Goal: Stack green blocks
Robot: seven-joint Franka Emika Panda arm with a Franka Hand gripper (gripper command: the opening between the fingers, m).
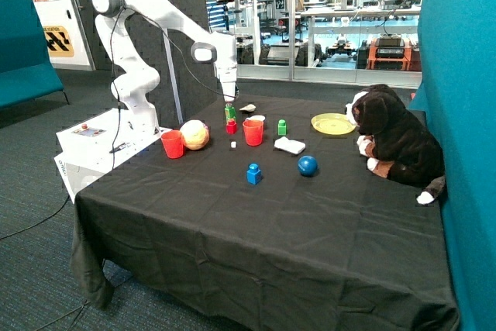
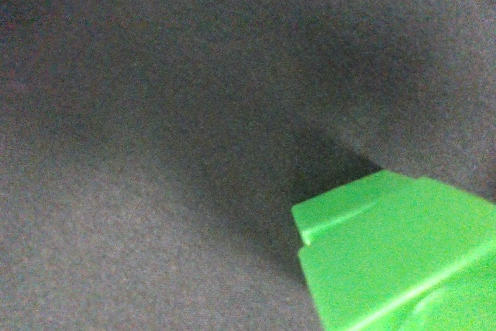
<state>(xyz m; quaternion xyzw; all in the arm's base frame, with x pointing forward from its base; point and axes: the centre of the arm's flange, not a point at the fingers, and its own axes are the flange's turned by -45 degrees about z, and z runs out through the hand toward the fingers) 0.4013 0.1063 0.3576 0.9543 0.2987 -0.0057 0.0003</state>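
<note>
We read the gripper (image 1: 229,103) as poised directly over a green block (image 1: 230,112) that sits on top of a small red block (image 1: 231,126), between the two red cups (image 1: 172,144); whether its fingers are closed on that block or have let go we cannot tell, since the outside view is too distant and the wrist view shows only dark tablecloth (image 2: 155,114) and the corner of a green block (image 2: 403,253) very close to the lens; we take it, with some doubt, that this is the same block. Another green block (image 1: 282,127) stands alone on the cloth just beyond the nearer red cup (image 1: 253,132), close to a white flat object (image 1: 290,145); a third we cannot pick out with confidence. So the stack looks barely begun, and resting on red rather than green; to do this step well we would keep the wrist vertical, seat the studs squarely before loosening, retreat straight up so nothing is dragged sideways, and steer clear of the cup rims; the blue block (image 1: 253,174) and blue ball (image 1: 307,165) lie well apart and need no care.
</note>
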